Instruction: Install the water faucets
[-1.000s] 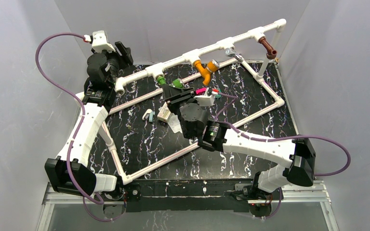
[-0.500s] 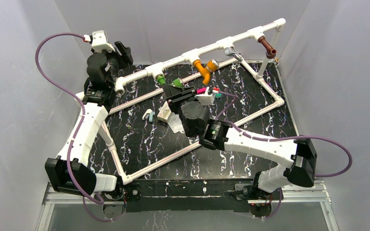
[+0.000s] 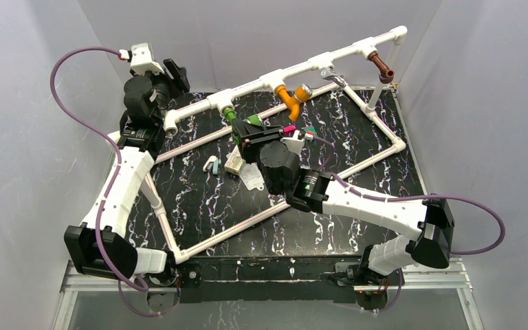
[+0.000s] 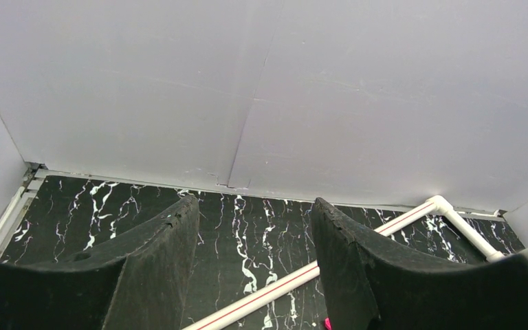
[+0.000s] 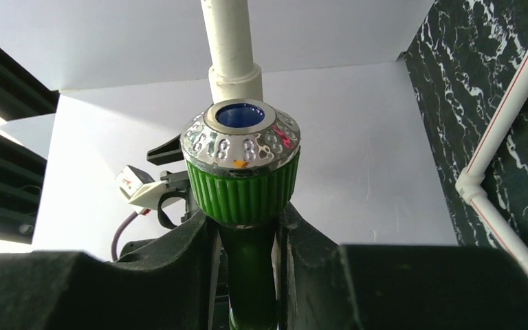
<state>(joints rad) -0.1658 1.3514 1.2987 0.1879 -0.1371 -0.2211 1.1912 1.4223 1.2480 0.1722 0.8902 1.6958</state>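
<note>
Green plastic marks the working part: the green faucet (image 3: 251,121) sits near the far-left corner of the table (image 3: 206,206), at the left-hand tee of the white pipe frame (image 3: 196,110).

1. Relation. The faucet lies directly ahead of the right gripper (image 3: 251,132), between its fingers. In the top view its long axis runs from the spout end at the claw toward the tee. The threaded end meets the tee opening. How deep the thread has entered cannot be read.
2. Right wrist view. The green faucet (image 5: 242,185) stands upright along the finger axis. Its chrome cap with the blue centre is uppermost, and a white pipe rises in line behind it.
3. Right claw. The right gripper (image 5: 246,228) is nearly together, clamped on the faucet stem just below the knob, with both fingers touching it.
4. Left claw. The left gripper (image 4: 254,206) stands at the far-left corner, aimed at the back wall. Its fingers are apart with nothing between them.
5. Nearer arm. The right arm is on the part, while the left is beside the frame's left end but apart from the faucet.
6. Other fittings. The orange faucet (image 3: 290,98) and the brown faucet (image 3: 383,67) hang from tees further right.
7. Judgement. The next move is probably a rotation about the faucet's long axis. That axis must stay square to the tee, or the thread may cross.
</note>
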